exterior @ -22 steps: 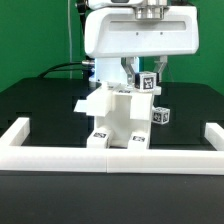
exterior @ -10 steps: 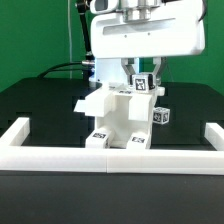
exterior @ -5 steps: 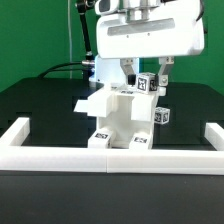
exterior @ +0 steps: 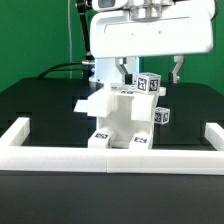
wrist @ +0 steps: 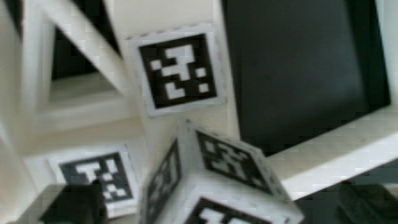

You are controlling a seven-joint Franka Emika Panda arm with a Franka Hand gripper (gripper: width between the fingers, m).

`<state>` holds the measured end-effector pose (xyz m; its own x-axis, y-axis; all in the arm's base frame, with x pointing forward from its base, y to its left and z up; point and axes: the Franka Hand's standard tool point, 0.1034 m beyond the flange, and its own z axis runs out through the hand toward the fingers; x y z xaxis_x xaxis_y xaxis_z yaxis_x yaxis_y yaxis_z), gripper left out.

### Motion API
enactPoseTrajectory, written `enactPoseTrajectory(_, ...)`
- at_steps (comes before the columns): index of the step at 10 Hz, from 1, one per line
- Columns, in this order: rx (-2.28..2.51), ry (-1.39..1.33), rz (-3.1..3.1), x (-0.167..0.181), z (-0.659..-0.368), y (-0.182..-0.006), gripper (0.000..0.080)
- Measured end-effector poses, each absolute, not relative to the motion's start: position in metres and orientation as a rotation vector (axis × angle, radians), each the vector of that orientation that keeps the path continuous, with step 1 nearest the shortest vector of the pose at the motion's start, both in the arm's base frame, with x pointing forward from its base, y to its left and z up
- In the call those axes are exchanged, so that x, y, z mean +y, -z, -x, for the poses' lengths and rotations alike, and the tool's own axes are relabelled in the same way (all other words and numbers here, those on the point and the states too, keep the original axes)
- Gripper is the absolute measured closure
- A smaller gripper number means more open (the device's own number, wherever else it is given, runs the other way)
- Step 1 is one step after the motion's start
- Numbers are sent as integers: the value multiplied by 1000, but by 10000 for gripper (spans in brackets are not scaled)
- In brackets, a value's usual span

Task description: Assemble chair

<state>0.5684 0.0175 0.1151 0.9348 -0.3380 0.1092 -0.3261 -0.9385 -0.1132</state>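
Chair (exterior: 118,118), partly built, upright at the middle of the black table (exterior: 40,110), just behind the barrier wall (exterior: 110,158).

Exterior view: gripper (exterior: 151,72) hovering over the chair's top, jaws spread wide and gripping nothing; tagged block (exterior: 149,85) seated between them, toward the exterior view's right. Judged step: letting go of a fitted part. Next: a straight lift clear, without nudging the block.

Wrist view: tagged block (wrist: 210,172) and tagged white slab (wrist: 175,68) close up; dark jaws visible at the lower left and right. No container in sight.
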Motion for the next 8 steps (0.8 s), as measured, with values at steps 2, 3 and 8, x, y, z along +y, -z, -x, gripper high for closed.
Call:
enactPoseTrajectory(2,263,205,3041,18,-568,-115,151)
enactPoseTrajectory(3,133,212,3056,18,-568,-115,151)
enactPoseTrajectory(8,-342,228,3076,17,-568,-113,151)
